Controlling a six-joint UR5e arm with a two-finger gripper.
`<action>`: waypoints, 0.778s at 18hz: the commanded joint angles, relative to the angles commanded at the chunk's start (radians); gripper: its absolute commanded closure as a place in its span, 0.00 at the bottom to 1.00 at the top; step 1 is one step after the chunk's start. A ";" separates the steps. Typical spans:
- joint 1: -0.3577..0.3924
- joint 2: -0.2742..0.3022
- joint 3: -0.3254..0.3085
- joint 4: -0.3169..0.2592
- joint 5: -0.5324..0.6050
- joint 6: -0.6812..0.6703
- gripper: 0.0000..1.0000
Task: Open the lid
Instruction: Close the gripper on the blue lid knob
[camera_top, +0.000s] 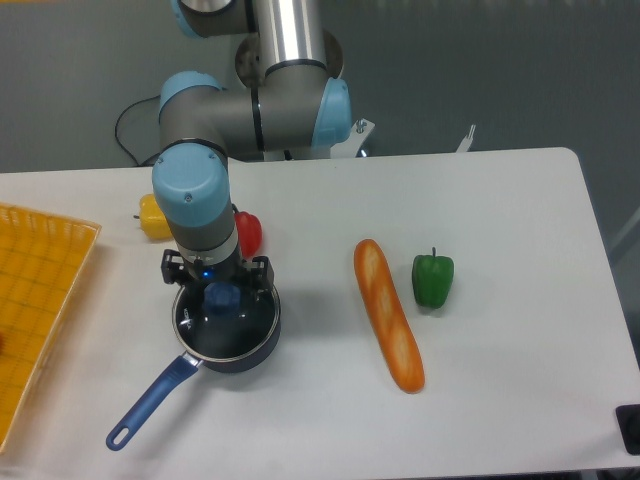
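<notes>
One arm works here, its gripper (218, 284) hanging right over the blue knob of the lid (226, 318), which sits on the saucepan (205, 352) at the near left of the table (500, 200). I judge it is lining up the grasp; the claw is open. Next comes pinching the knob and lifting straight. No writing is readable.

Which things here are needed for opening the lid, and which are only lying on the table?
Belonging to the job:
- lid, on the saucepan
- blue knob
- saucepan
- claw, over the knob

Just lying about:
- baguette
- green pepper
- red pepper
- yellow pepper
- orange tray
</notes>
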 joint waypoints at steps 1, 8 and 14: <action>0.000 0.000 -0.003 0.000 0.000 0.000 0.00; -0.005 -0.014 -0.005 0.002 0.002 0.002 0.00; -0.009 -0.020 -0.006 0.002 -0.002 0.002 0.00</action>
